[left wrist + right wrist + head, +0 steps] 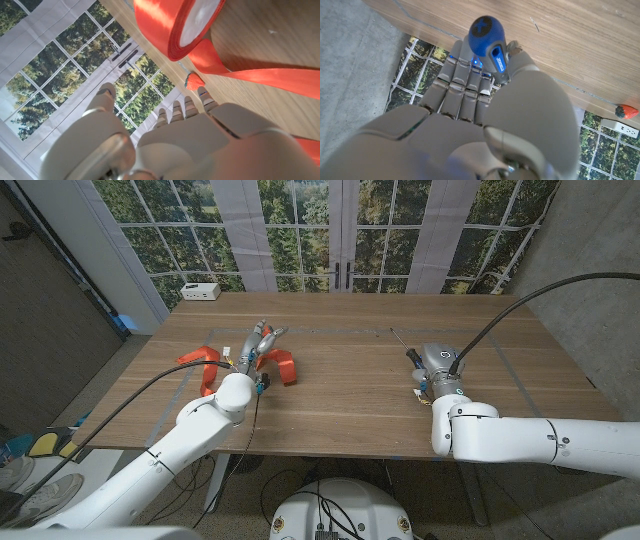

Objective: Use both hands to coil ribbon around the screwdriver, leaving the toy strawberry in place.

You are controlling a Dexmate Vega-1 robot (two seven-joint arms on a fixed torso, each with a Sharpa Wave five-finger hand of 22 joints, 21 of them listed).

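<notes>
The red ribbon roll [284, 366] stands on the table, with a loose strip [198, 362] trailing off to the left. In the left wrist view the roll [172, 22] and its strip [270, 77] lie just past my left hand [170, 135], whose fingers are stretched out and hold nothing. My left hand [252, 348] hovers by the roll. The toy strawberry [195, 80] sits beyond the fingertips. My right hand [440, 368] grips the screwdriver [408, 353] by its blue handle [490, 42], and the thin shaft points away across the table. The strawberry [626, 111] also shows far off in the right wrist view.
A white power strip [201, 291] lies at the table's far left edge by the windows. Bare wooden table [350, 380] stretches between the two hands. A grey wall stands to the right.
</notes>
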